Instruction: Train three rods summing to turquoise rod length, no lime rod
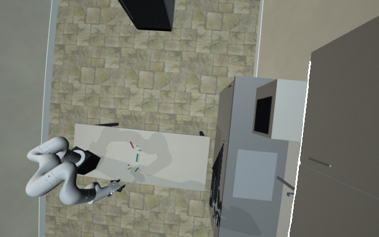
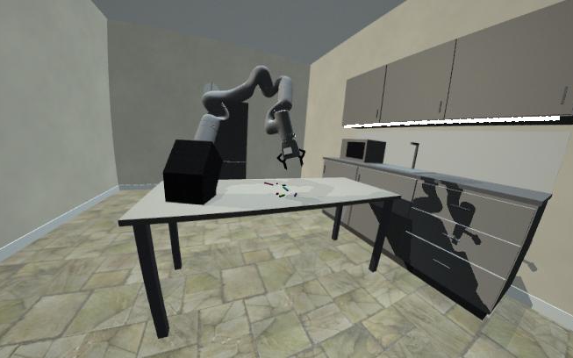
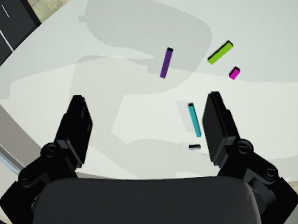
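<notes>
My gripper (image 1: 122,183) (image 2: 293,167) (image 3: 146,107) is open and empty, high above table level; from above it appears beyond the table's long edge. The turquoise rod (image 1: 137,157) (image 2: 285,188) (image 3: 194,120) lies mid-table. Near one end lies a short grey rod (image 1: 139,150) (image 2: 283,184) (image 3: 194,147), with a tiny blue rod (image 1: 137,146) (image 2: 276,182) beyond. A reddish rod (image 1: 131,144) (image 2: 268,183), red or pink, lies past them. The purple rod (image 1: 136,169) (image 2: 295,194) (image 3: 166,63), lime rod (image 1: 129,168) (image 2: 282,195) (image 3: 220,52) and magenta rod (image 1: 128,164) (image 2: 277,193) (image 3: 234,73) lie separately.
The white table (image 1: 184,158) (image 2: 234,202) carries the arm's black base block (image 1: 89,163) (image 2: 190,177) at one end. A kitchen counter (image 1: 243,117) (image 2: 519,186) stands beyond the other end. The arm's shadows fall across the table.
</notes>
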`<state>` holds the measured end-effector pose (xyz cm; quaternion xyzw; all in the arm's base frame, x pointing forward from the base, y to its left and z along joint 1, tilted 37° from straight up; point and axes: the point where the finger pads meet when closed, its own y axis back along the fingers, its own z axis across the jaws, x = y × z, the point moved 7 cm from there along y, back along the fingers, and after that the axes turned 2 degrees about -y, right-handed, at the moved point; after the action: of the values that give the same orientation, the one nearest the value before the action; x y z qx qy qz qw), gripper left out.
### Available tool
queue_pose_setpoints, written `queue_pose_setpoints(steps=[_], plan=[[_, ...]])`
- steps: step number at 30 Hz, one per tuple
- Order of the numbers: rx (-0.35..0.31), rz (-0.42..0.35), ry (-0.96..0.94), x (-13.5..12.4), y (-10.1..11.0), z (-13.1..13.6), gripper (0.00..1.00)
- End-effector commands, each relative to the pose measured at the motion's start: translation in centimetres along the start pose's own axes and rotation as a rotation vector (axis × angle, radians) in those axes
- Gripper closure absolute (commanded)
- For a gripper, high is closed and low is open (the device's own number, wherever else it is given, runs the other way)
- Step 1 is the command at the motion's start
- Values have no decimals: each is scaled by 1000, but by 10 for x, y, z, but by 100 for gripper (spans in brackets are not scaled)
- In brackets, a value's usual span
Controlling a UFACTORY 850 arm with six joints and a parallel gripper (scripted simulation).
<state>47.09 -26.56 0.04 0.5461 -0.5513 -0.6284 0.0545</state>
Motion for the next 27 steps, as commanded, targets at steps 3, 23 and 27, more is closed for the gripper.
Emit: queue_pose_setpoints(steps=[3,23,27], plan=[[-119,21,-141,15,-38,44,0],[-293,97,-362,36,-87,126,0],[-293,97,-362,36,-87,126,0]])
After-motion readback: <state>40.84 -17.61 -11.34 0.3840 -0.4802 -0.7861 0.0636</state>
